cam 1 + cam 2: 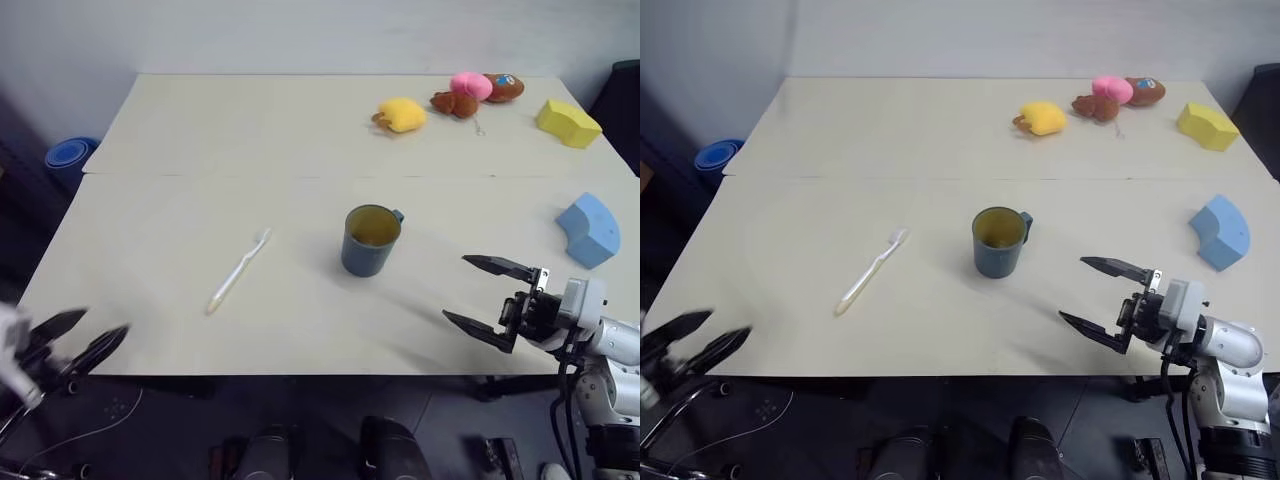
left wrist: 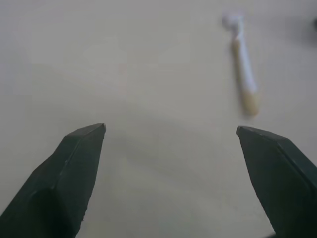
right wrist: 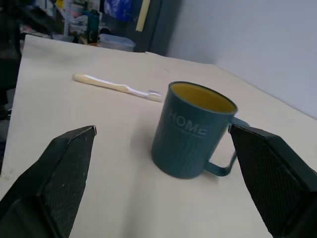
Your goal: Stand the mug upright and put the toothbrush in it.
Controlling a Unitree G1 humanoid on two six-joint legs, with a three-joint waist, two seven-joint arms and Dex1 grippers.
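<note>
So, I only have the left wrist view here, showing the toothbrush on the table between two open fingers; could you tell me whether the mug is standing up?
Observer: Yes, the mug stands upright on the table, mouth up, with nothing in it.
Operator: Thank you. Where is it relative to the toothbrush?
Observer: The toothbrush lies flat to the robot's left of the mug, well apart from it.
Operator: And is the right gripper holding anything?
Observer: No, the right gripper is open with nothing between its fingers, on the robot's right of the mug and not touching it.
Operator: Is the left gripper near the toothbrush?
Observer: The left gripper sits at the table's near left edge, short of it.
</note>
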